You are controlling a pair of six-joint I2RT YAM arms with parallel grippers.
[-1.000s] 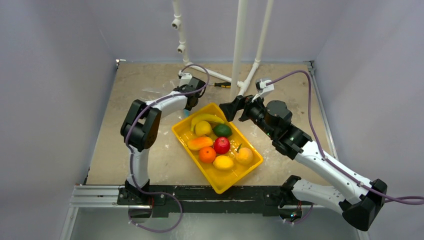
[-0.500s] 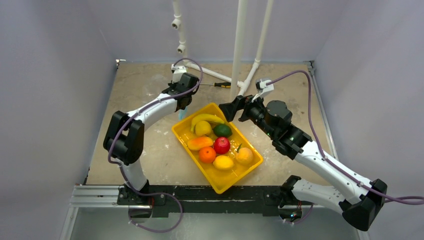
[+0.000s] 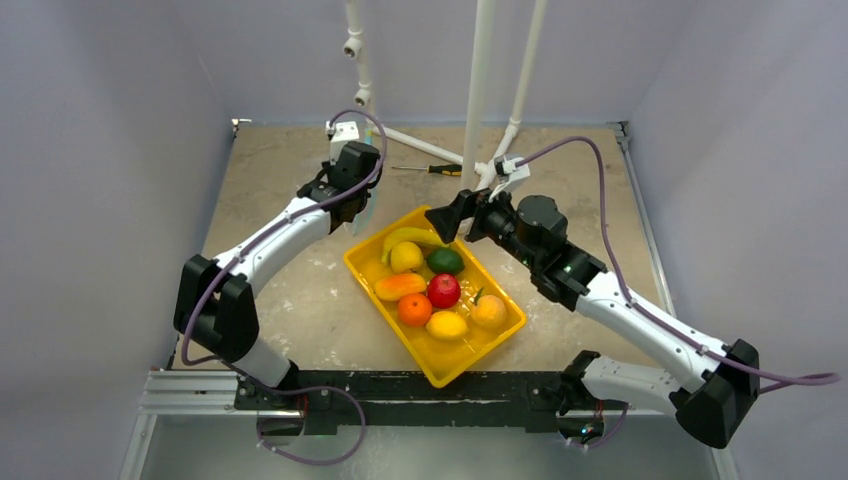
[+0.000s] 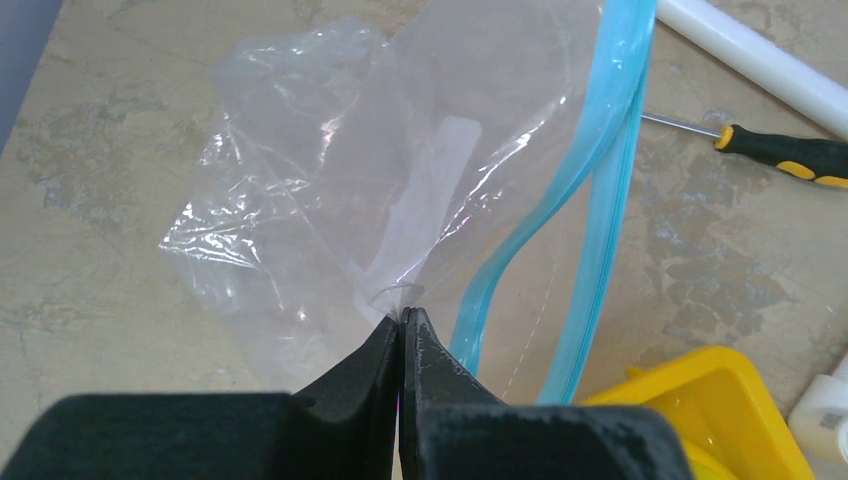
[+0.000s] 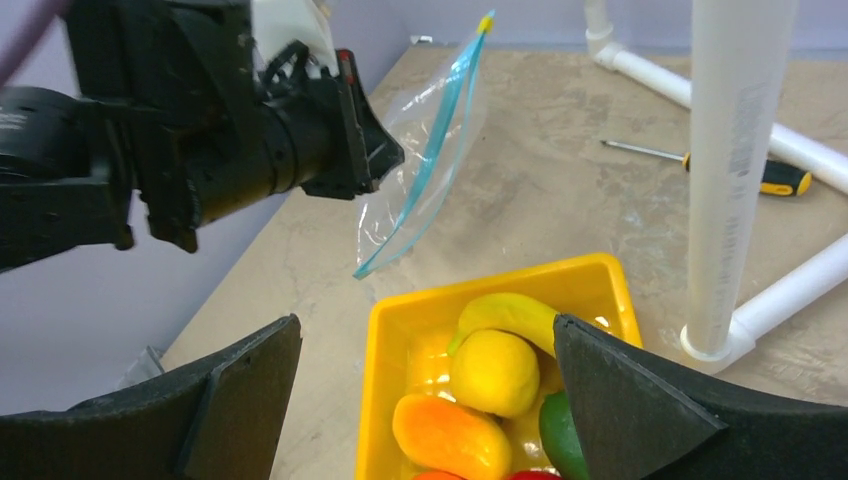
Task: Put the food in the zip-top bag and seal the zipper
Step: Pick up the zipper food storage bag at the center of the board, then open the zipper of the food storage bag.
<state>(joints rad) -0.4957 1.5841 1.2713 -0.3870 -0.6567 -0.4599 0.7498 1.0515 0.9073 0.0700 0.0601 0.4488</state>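
The food lies in a yellow tray [image 3: 481, 351]: a banana [image 3: 412, 236], a lemon [image 3: 405, 257], an avocado [image 3: 445, 261], a mango [image 3: 399, 286], an apple [image 3: 443, 290] and several more. My left gripper [image 4: 403, 318] is shut on a pinch of the clear zip-top bag [image 4: 400, 180], which hangs off the table beyond the tray's far-left corner. Its teal zipper [image 4: 610, 150] gapes slightly. My right gripper [image 5: 425, 330] stands wide open above the tray's far end, holding nothing, and faces the bag [image 5: 425, 170].
A black-and-yellow screwdriver [image 3: 435, 170] lies at the back near the white pipes [image 3: 480, 80], which rise just right of the right gripper. Walls close in the table on three sides.
The left arm has stretched toward the back left and carried the pinched bag up off the table. The right gripper has shifted a little to the left, still open.
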